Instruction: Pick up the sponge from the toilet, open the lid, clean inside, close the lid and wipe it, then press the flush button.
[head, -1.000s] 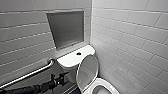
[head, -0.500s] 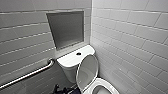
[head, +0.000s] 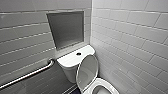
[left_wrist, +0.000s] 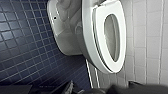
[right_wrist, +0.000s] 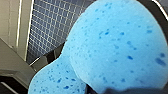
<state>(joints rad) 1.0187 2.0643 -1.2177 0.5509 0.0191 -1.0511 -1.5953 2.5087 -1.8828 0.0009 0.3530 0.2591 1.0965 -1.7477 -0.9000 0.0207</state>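
Sponge sits clamped in our right pincer, over the blue floor tiles. Beyond, on the toilet, the lid stands raised. Our arm by the rail a second ago has drawn back, so opening looks done to us, with cleaning inside still to do.

Dark blue tiled floor bears the white toilet; base touching tiles.

lid raised | flush button on toilet tank | grab bar wall-mounted beside

Lid upright before tank, grab bar left of toilet
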